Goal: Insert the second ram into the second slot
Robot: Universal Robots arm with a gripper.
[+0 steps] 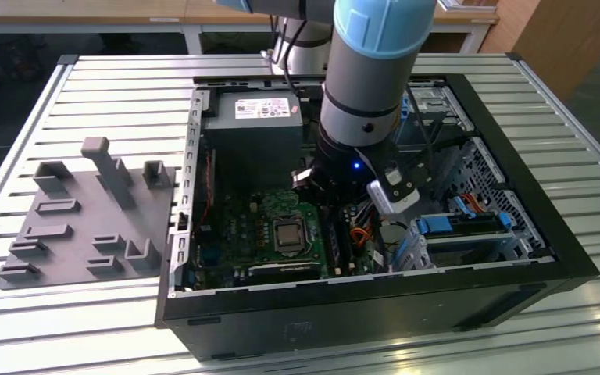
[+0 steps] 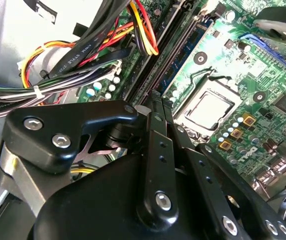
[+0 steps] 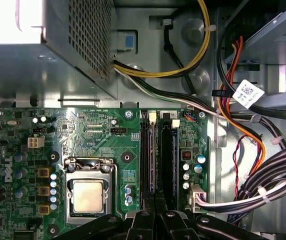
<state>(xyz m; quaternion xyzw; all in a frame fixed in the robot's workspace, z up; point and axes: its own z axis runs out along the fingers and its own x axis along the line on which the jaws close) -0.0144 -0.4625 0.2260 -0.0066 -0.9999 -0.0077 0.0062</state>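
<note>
First wrist view looks down past the black claw [image 3: 155, 220], its fingers drawn close together above the two long memory slots [image 3: 157, 160] on the green motherboard [image 3: 93, 135], and whether they pinch the second ram I cannot tell. Beside the slots sits the silver processor [image 3: 88, 196], and beyond them a yellow and black cable bundle [image 3: 182, 65]. From the exterior view the arm [image 1: 368, 86] reaches into the open computer case [image 1: 383, 273] on the slatted surface [image 1: 91, 94], with a grey fixture plate [image 1: 81, 219] on the exterior view's left.
</note>
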